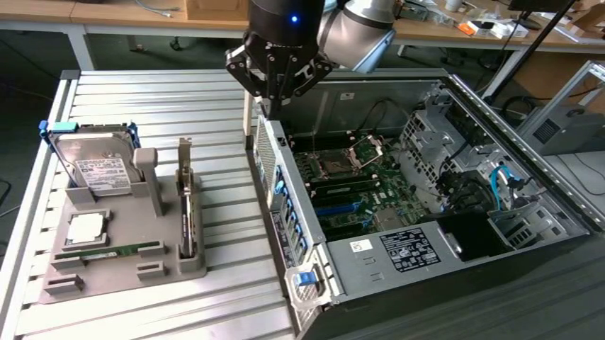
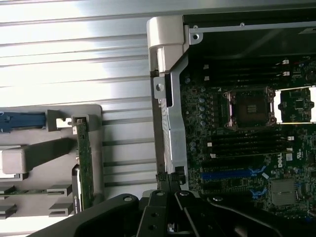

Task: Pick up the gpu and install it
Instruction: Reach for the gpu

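I saw the gripper (image 1: 271, 106) hanging over the side wall of the open computer case (image 1: 268, 152). Its fingers were squeezed all the way together, and they had hold of nothing. In the wrist view the gripper (image 2: 169, 181) sat right above that same wall, with the big board (image 2: 247, 143) inside the case beside it.

The gpu (image 1: 187, 202) was not in the case. It stood up on its thin edge in a slot of the gray holder (image 1: 113, 273), well apart from the gripper, on the exterior view's left. The hard drive (image 1: 95, 166) stood in the same holder, and a green memory stick (image 1: 109, 251) stood on its long edge in it. The holder sat on the slatted table (image 1: 170, 106) near the case.
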Controlling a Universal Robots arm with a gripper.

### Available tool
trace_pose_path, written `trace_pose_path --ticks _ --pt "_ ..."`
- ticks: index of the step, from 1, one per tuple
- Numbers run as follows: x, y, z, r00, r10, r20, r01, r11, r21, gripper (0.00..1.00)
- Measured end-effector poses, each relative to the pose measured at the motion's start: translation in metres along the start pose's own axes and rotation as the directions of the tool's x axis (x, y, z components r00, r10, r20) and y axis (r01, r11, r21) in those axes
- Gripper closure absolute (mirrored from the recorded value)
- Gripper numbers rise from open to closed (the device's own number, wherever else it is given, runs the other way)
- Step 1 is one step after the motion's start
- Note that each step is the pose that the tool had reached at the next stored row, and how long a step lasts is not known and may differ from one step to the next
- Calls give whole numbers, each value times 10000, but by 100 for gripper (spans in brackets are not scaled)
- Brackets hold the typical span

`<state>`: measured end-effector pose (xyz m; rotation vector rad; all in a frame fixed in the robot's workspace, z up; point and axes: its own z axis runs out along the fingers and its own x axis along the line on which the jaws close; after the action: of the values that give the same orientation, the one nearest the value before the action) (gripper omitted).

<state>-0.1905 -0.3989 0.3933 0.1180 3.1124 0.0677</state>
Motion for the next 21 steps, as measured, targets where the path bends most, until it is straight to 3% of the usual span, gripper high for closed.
trace_pose_path --ticks 10,21 --pt "87 -14 -2 10000 0 2 0 10000 0 89" --pt "140 -100 -7 10000 1 2 -1 10000 0 89"
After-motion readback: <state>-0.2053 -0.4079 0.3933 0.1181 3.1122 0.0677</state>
